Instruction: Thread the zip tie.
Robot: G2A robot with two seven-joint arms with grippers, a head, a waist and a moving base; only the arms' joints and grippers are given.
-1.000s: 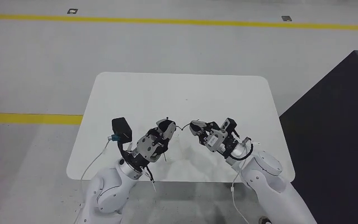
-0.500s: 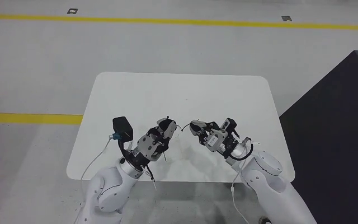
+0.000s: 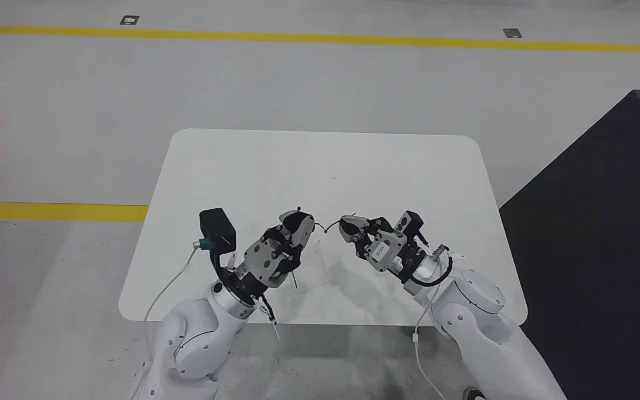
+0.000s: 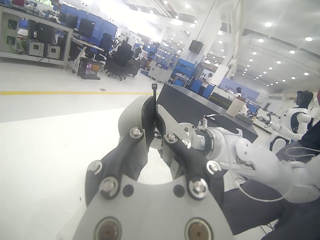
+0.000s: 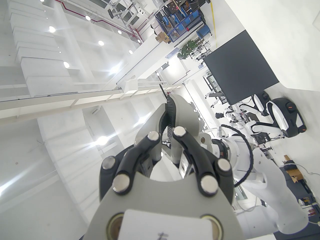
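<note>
There are 2 black zip ties (image 4: 154, 98), 1 white table (image 3: 400, 160) and 2 grippers, left gripper (image 3: 303, 219) and right gripper (image 3: 345, 222).

Readable text: none | white label (image 5: 162, 223) at base of right claw (image 5: 170, 104): print cut off, illegible | far sign (image 4: 204, 75) in hall: too small to read
</note>
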